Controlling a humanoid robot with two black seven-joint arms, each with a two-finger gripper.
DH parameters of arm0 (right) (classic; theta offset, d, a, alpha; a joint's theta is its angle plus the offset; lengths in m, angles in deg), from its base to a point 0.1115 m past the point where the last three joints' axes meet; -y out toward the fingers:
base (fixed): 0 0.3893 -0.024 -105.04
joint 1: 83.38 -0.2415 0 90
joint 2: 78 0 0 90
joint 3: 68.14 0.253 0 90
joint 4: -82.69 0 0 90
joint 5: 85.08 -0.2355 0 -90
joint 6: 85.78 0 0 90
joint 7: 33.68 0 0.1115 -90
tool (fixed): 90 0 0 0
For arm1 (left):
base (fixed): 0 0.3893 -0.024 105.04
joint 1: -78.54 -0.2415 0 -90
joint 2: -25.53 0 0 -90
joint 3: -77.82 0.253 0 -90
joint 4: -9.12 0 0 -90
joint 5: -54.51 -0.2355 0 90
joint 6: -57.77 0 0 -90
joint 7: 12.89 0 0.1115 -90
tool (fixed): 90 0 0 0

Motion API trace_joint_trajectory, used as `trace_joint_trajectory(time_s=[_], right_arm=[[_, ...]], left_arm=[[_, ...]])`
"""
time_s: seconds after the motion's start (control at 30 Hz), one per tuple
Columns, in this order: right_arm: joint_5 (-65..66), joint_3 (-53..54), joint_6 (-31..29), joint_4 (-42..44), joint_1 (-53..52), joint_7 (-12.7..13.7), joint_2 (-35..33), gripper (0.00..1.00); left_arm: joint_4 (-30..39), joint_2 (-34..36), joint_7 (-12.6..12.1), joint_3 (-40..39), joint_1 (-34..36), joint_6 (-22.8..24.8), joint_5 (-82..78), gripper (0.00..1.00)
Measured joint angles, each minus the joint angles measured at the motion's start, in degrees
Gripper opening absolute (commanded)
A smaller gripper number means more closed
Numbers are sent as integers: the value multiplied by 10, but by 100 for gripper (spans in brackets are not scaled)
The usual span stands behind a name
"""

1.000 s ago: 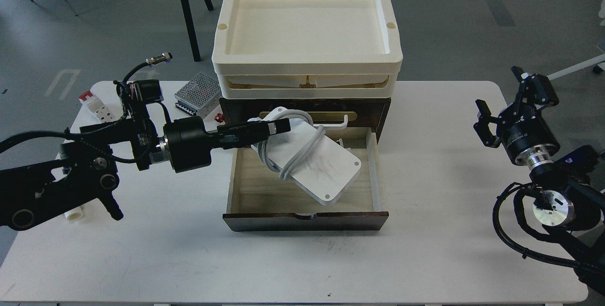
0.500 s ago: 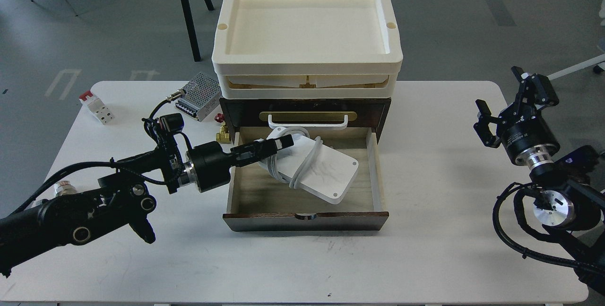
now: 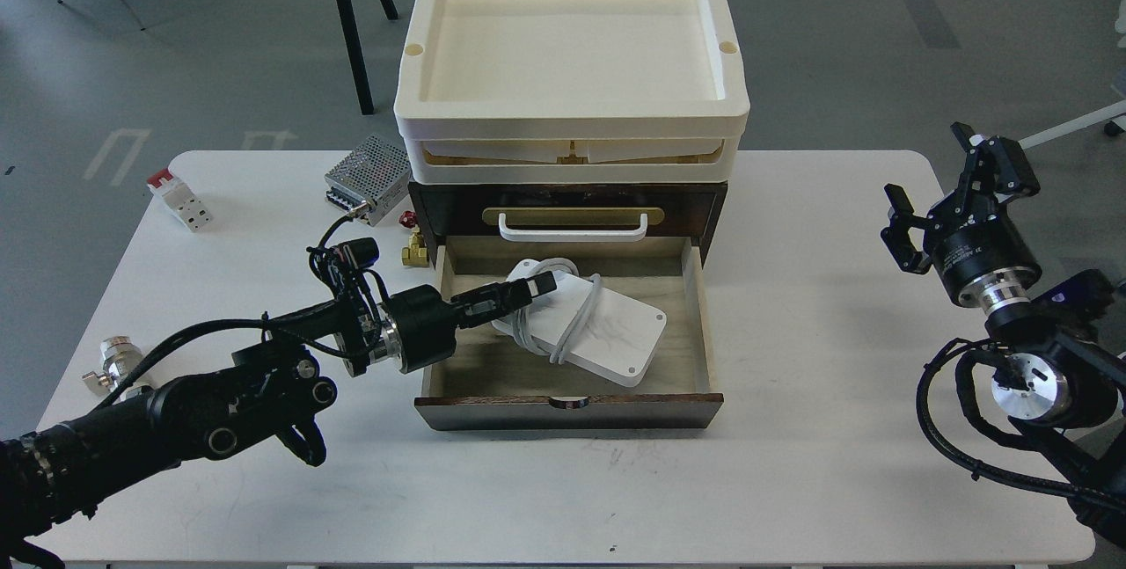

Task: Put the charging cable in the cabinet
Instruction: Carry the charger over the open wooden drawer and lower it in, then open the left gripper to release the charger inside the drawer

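Descent is what I am reading in this frame: over the last second my left arm has been dropping, and the charging cable (image 3: 588,325) has been sinking with it from above the drawer mouth down into the drawer.

Nearest me, the counter (image 3: 545,499) in front is bare of task things, and the dark front edge of the open drawer (image 3: 568,409) is facing me. Just beyond it, the brick is lying inside the pale wooden drawer, still angled, its far-left end raised where I am holding it and its near-right corner looking as if it is touching the drawer floor. My left gripper (image 3: 528,288) is reaching over the drawer's left wall, its jaws pinching the brick's upper end beside the looped grey cord.

Further back, the cabinet (image 3: 568,204) is standing with its white handle (image 3: 573,229) clear and cream trays (image 3: 572,76) stacked on top. Off to the right, my right gripper (image 3: 946,191) is hovering well apart from everything, jaws spread and empty.

I am judging the placement as nearly done: the cable is already within the cabinet's drawer, so what is remaining is letting go, backing the arm out, and probably pushing the drawer closed. The cord snagging on my fingers during release is the risk I am watching.
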Motion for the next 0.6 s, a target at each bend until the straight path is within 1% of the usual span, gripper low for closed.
trace_joint_trajectory(time_s=[0.1,0.2,0.23,0.37,0.5,0.6], right_arm=[[0,0,0,0,0,0,0,99],[0,0,0,0,0,0,0,99],[0,0,0,0,0,0,0,99],[0,0,0,0,0,0,0,99],[0,0,0,0,0,0,0,99],[0,0,0,0,0,0,0,99]], left_arm=[[-18,-8,0,3,0,-2,0,21],[-24,-11,0,3,1,-3,0,36],[-24,-12,0,3,1,-3,0,39],[-25,-13,0,3,2,-4,0,44],[-25,-14,0,3,1,-4,0,52],[-25,-14,0,3,1,-3,0,54]])
